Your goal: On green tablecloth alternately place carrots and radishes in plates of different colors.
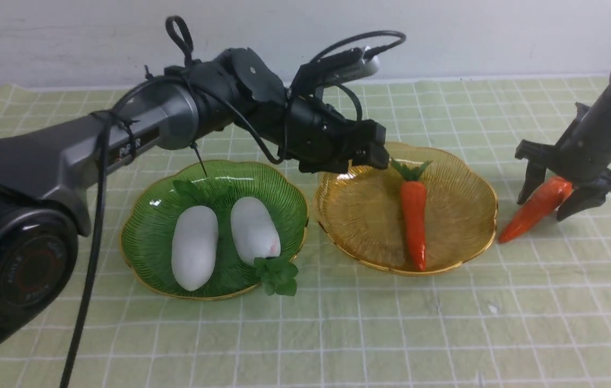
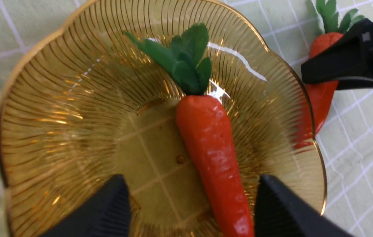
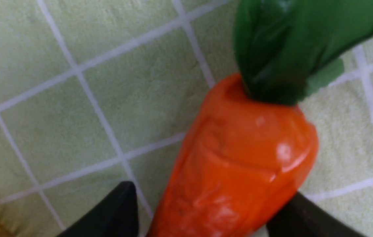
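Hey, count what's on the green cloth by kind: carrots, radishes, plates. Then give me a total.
Carrots: 2, the plated carrot and the loose carrot
Radishes: 2, the left radish and the right radish
Plates: 2, the green plate and the amber plate
Total: 6

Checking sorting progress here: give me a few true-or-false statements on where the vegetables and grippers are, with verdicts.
1. Both radishes lie in the green plate. True.
2. The amber plate holds two carrots. False: it holds one carrot; the second carrot lies on the cloth beside it.
3. The left gripper is clamped on the plated carrot. False: its jaws stand open over the amber plate.
4. The right gripper straddles the second carrot. True.
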Robot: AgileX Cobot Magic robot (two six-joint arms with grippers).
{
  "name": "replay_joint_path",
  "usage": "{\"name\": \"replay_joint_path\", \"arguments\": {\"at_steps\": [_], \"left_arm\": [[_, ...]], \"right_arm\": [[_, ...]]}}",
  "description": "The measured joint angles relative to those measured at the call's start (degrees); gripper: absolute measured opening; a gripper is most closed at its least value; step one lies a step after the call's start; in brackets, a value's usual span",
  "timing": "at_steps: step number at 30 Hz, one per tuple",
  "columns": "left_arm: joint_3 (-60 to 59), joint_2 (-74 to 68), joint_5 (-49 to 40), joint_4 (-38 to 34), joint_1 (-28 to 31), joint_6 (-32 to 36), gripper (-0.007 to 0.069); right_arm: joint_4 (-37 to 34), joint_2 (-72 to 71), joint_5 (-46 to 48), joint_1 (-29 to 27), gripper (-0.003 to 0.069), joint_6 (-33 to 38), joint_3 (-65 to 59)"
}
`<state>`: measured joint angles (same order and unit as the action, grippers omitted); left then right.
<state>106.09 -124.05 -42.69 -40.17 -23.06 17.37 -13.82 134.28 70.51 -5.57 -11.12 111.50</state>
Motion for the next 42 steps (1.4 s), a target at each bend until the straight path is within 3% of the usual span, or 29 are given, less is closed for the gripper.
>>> {"name": "replay_joint_path", "arguments": {"at_steps": [1, 3, 6, 13, 22, 25, 28, 31, 33, 35, 39, 42], "left_arm": [[0.14, 0.81, -1.43, 1.23, 0.41, 0.0, 0.0349], [0.31, 5.24, -5.81, 5.24, 2.24, -0.36, 0.0131], [0.39, 10.68, -11.04, 10.48, 4.14, -1.44, 0.0019], [0.44, 21.03, -19.19, 19.21, 5.78, -4.39, -0.0008], [-1.49, 29.75, -26.12, 24.9, 5.72, -5.41, -0.0008], [-3.87, 31.94, -25.8, 25.3, 5.72, -5.95, -0.0008], [-7.48, 34.26, -24.56, 25.34, 5.72, -6.4, -0.0008], [-11.6, 36.81, -24.27, 25.59, 5.72, -6.77, -0.0008], [-14.09, 38.95, -23.39, 26.42, 5.72, -7.07, -0.0008], [-16.39, 40.78, -21.85, 27.19, 5.72, -7.47, -0.0008], [-20.6, 44.86, -19.91, 28.1, 5.72, -7.73, -0.0008], [-24.59, 48.6, -18.82, 28.43, 5.72, -8.09, -0.0008]], "right_arm": [[-0.21, 0.05, -0.03, -0.04, 0.0424, 0.99, 0.0], [-0.9, 0.02, -0.06, -0.17, 0.029, 2.98, 0.05], [-1.51, -1.21, -0.01, -0.4, 0.0274, 3.01, 1.12], [-6.93, -13.1, -0.06, 1.39, 0.0275, 6.6, 3.0], [-11.41, -10.11, -0.09, 17.23, 0.0275, 13.86, 3.37], [-11.41, -7.22, -1.04, 19.86, 0.0283, 14.24, 3.37], [-11.35, -4.79, -2.65, 21.12, 0.0367, 13.7, 3.37], [-10.05, -4.27, -3.01, 21.3, 0.052, 11.71, 3.37], [-9.16, -4.38, -1.21, 21.18, 0.0576, 12.38, 4.09], [-8.17, -4.83, -0.15, 20.82, 0.0578, 14.53, 5.31], [-2.93, -11.0, 0.51, 19.2, 0.043, 14.69, 5.62], [0.41, -22.5, 0.45, 17.6, 0.0209, 13.47, 4.71]]}}
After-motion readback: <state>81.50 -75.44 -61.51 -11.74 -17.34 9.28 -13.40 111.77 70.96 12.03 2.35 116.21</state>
